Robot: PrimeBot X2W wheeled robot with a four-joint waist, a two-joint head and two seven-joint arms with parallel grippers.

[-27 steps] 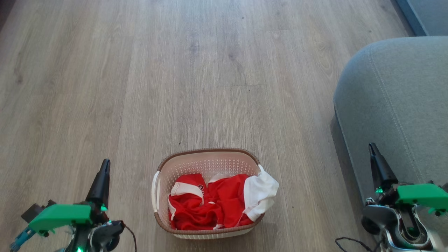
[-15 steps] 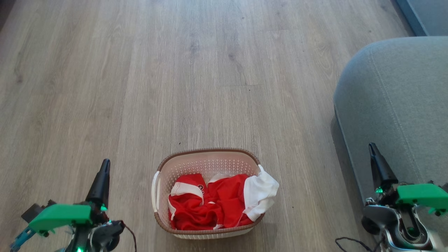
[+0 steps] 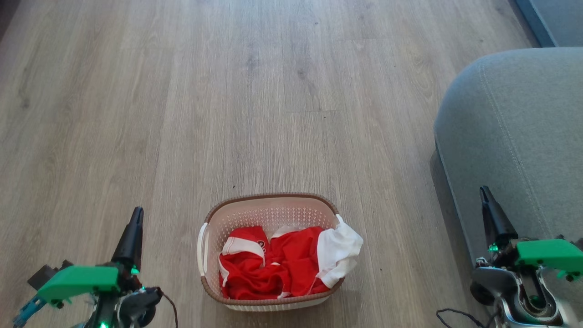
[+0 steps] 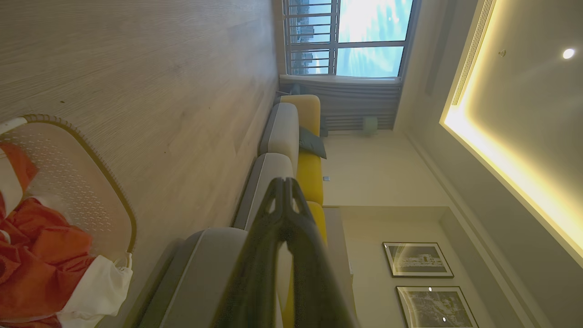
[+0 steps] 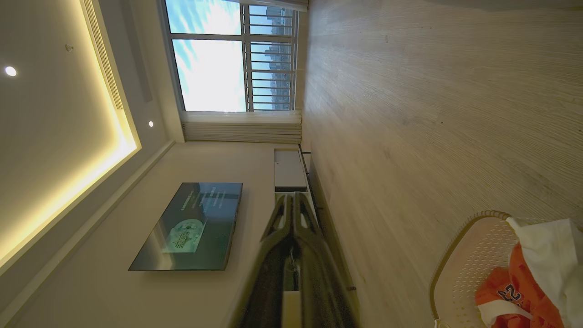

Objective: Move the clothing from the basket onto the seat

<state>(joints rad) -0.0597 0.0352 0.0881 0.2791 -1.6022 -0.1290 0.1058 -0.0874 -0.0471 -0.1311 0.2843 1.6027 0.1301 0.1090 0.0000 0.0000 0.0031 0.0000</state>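
The basket (image 3: 268, 197) stands on the wooden floor (image 3: 255, 91) between the two arms, its long axis running left to right across the head view. The clothing (image 3: 268, 269) lies inside it, a crumpled red heap filling the near half. A white sleeve (image 3: 341, 248) spills over the right rim toward the seat (image 3: 514, 136), which stands apart on the right. Dark numerals (image 5: 512, 294) show in the right wrist view, possibly a 2. The left pincer (image 3: 136, 212) and the right pincer (image 3: 483, 190) are each pressed together, empty, pointing forward.
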